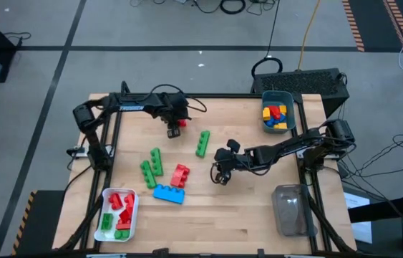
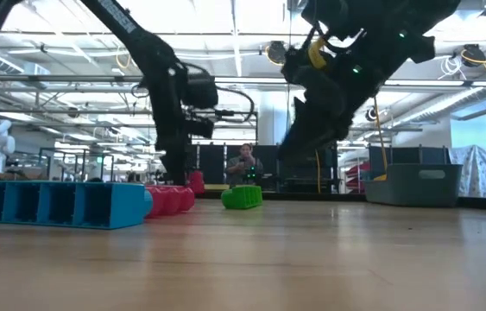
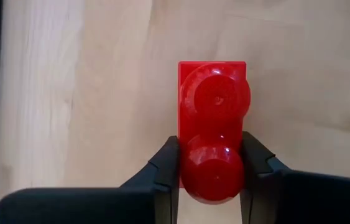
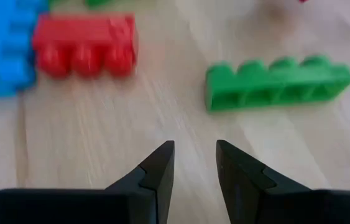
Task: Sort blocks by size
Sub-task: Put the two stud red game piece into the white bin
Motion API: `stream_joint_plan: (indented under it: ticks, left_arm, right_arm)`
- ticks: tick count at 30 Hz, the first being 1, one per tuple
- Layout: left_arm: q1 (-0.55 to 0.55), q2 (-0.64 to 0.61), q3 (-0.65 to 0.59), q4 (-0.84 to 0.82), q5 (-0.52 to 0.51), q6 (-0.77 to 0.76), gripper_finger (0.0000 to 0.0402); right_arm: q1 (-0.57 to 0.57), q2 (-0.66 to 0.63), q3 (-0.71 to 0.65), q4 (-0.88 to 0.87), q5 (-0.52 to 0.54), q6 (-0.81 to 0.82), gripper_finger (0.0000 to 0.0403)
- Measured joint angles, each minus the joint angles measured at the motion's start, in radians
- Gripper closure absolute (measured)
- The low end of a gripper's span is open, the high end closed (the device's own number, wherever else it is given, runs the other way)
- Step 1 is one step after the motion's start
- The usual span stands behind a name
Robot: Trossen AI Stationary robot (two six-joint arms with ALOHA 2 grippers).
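My left gripper [image 1: 174,123] hangs at the table's far middle, pointing steeply down, shut on a small red two-stud block [image 3: 212,118]. My right gripper [image 4: 194,165] hovers open at mid-table [image 1: 220,175] with nothing between its fingers. Beyond it in its wrist view lie a red block [image 4: 84,43], a long green block [image 4: 277,81] and a blue block [image 4: 0,50]. On the table also lie two green blocks [image 1: 152,166]. All of them rest flat on the wood. My left gripper pinches the red block between its two fingers [image 3: 165,168], on its two long sides at the end with the nearer stud [image 3: 190,152]. The fingers come from above and lie across the block, studs toward the camera. Whether it is clear of the table I cannot tell.
A white tray [image 1: 107,195] at the near left holds red and green blocks. A teal bin [image 1: 278,94] at the far right holds blue, yellow and red blocks. A clear bin [image 1: 290,209] stands at the near right. A person [image 2: 247,164] shows far behind the table.
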Motion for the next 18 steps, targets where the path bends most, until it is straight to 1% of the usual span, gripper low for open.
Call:
stream_joint_plan:
  ticks: [3, 7, 10, 15, 18]
  left_arm:
    - [-0.028, -0.048, 0.000, -0.052, 0.000, -0.042, 0.0338]
    - [-0.087, -0.136, 0.002, -0.161, 0.000, -0.107, 0.0339]
    - [-0.145, -0.199, 0.002, -0.258, -0.001, -0.146, 0.0339]
    - [-0.248, -0.293, 0.002, -0.389, -0.001, -0.223, 0.0339]
    - [-0.313, -0.342, 0.002, -0.475, 0.000, -0.296, 0.0340]
  right_arm:
    - [-0.009, 0.000, 0.000, 0.075, -0.004, -0.005, 0.0298]
    - [-0.008, 0.007, 0.000, 0.152, -0.053, -0.090, 0.0304]
    - [-0.008, 0.023, 0.002, 0.208, -0.060, -0.131, 0.0312]
    - [-0.011, 0.072, 0.059, 0.202, -0.086, -0.163, 0.0317]
    - [-0.011, 0.127, 0.128, 0.180, -0.121, -0.184, 0.0317]
